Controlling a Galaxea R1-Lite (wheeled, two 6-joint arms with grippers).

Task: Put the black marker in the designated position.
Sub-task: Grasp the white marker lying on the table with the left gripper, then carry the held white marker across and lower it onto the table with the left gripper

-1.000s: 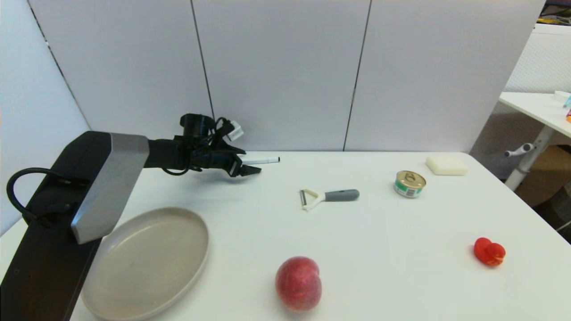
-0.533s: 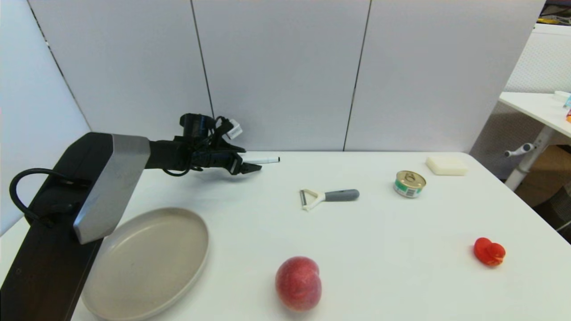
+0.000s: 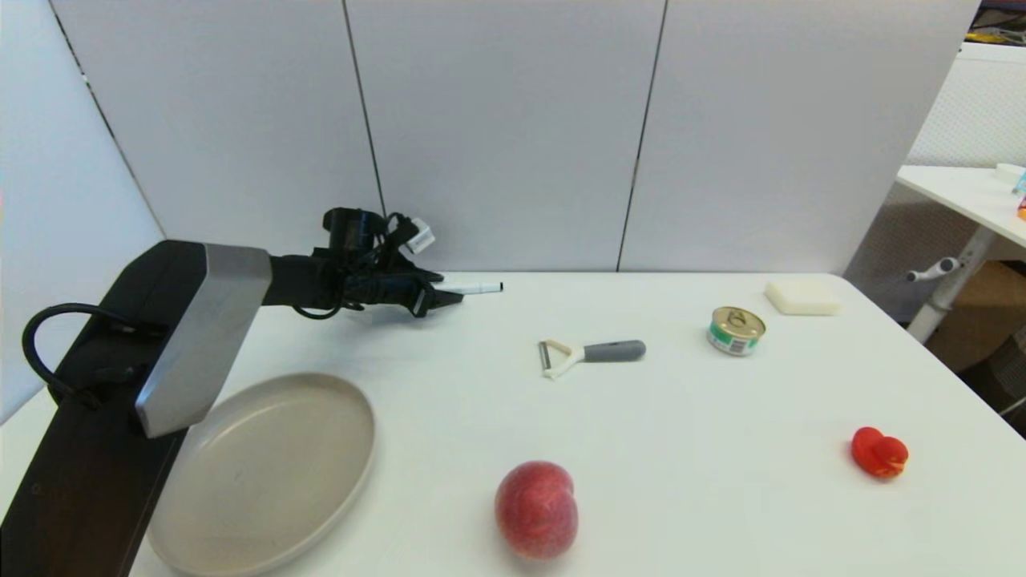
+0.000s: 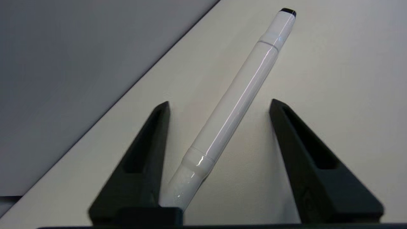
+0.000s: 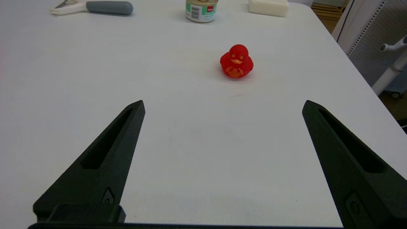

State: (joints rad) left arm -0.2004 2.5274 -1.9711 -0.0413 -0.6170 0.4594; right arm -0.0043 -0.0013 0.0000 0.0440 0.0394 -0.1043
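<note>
The black marker [image 3: 478, 288], a white barrel with black tips, lies flat on the table near the back wall. My left gripper [image 3: 446, 297] is low over its near end and closing. In the left wrist view the marker [image 4: 241, 95] runs slantwise between the two fingers [image 4: 149, 140], touching neither along its middle, and its near end is hidden under the gripper body. No sign on the white tabletop [image 3: 449, 377] marks the designated position. My right gripper [image 5: 223, 103] hangs open over the table's right side, holding nothing, and is out of the head view.
A beige oval plate [image 3: 264, 469] sits front left. A grey-handled peeler [image 3: 593, 353] lies mid-table, with a small can [image 3: 736, 329] and a white block [image 3: 801, 296] back right. A peach [image 3: 535, 508] is at the front and a red duck [image 3: 878, 453] at the right.
My left gripper has stayed nearly in place and begun to close over the marker's near end. The marker itself has not moved.
</note>
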